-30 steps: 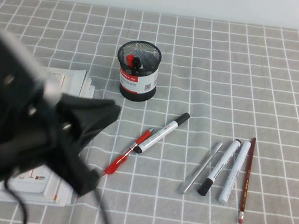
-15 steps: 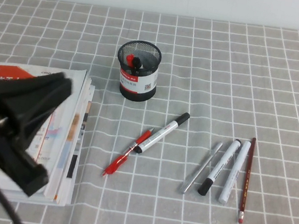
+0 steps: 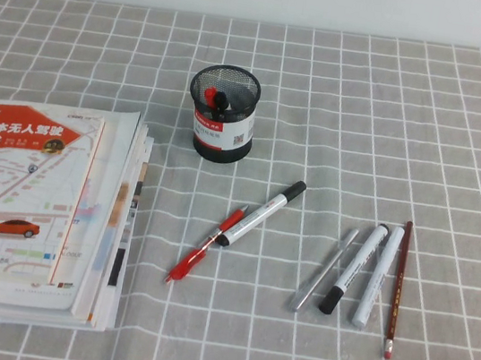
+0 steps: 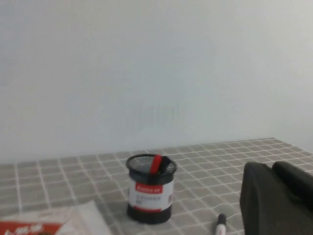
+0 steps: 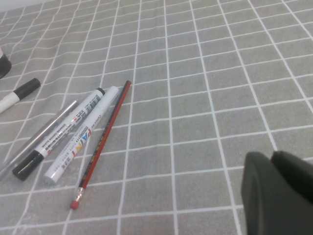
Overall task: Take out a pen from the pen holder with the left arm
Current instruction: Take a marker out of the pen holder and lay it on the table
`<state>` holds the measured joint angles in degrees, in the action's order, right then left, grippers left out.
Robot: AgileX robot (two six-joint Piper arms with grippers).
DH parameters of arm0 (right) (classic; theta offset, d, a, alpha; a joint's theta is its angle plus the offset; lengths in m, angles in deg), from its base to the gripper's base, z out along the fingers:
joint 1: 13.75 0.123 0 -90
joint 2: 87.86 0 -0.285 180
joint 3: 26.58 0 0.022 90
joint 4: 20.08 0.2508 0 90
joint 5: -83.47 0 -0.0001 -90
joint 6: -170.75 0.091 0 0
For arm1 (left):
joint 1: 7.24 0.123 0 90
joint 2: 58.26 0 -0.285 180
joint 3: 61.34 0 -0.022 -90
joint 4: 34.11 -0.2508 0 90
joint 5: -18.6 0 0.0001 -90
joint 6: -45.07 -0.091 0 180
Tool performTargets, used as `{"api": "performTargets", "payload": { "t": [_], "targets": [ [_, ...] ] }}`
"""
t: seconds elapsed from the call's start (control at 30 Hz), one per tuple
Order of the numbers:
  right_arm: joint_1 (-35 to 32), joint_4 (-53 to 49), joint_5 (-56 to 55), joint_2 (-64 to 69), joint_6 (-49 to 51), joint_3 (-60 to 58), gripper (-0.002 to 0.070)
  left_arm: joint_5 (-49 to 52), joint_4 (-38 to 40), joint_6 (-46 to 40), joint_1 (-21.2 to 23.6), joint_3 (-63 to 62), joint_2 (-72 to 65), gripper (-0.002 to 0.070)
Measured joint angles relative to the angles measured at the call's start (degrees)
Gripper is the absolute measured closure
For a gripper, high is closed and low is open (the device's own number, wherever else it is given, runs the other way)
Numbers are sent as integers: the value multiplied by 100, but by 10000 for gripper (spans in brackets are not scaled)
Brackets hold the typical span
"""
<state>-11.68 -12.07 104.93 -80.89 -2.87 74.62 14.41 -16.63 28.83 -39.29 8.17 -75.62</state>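
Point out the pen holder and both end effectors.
pen holder (image 3: 220, 132), high view, its labelled wall.
left end effector (image 4: 272, 171), left wrist view, fingertip seam.
right end effector (image 5: 272, 157), right wrist view, fingertip seam.

On the checked counter (image 5: 220, 98), side by side: red pencil (image 5: 101, 142), white marker (image 5: 80, 137), black-capped marker (image 5: 63, 129), thin pen (image 5: 58, 118). Right gripper (image 5: 273, 155) near them.

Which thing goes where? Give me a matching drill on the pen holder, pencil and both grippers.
1 pen holder
2 pencil
3 left gripper
4 right gripper

A over the checked cloth, pencil ahead of it
B rightmost thing lying on the cloth
C at the near left, facing the pen holder
D beyond the black-capped marker, red-capped pen inside

Pairs: 1-D, 2-B, 3-C, 4-A
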Motion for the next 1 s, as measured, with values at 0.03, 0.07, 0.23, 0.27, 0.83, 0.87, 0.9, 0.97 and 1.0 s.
{"api": "performTargets", "payload": {
  "t": [0.03,0.07,0.23,0.27,0.83,0.87,0.9,0.97,1.0],
  "targets": [
    [0,0,0,0,0,0,689,204,-259,400,256,71,188,675],
    [0,0,0,0,0,0,689,459,-507,790,526,118,362,675],
    [0,0,0,0,0,0,689,1813,-1290,2014,1709,337,969,675],
    [0,0,0,0,0,0,689,1991,-1387,2094,1905,409,985,675],
    [0,0,0,0,0,0,689,2583,-2215,1462,2419,907,1021,675],
    [0,0,0,0,0,0,689,2583,-2215,1448,2419,907,1021,675],
    [0,0,0,0,0,0,689,2583,-2215,1448,2419,907,1021,675],
    [0,0,0,0,0,0,689,2583,-2215,1448,2419,907,1021,675],
    [0,0,0,0,0,0,689,2583,-2215,1448,2419,907,1021,675]
  ]
}}
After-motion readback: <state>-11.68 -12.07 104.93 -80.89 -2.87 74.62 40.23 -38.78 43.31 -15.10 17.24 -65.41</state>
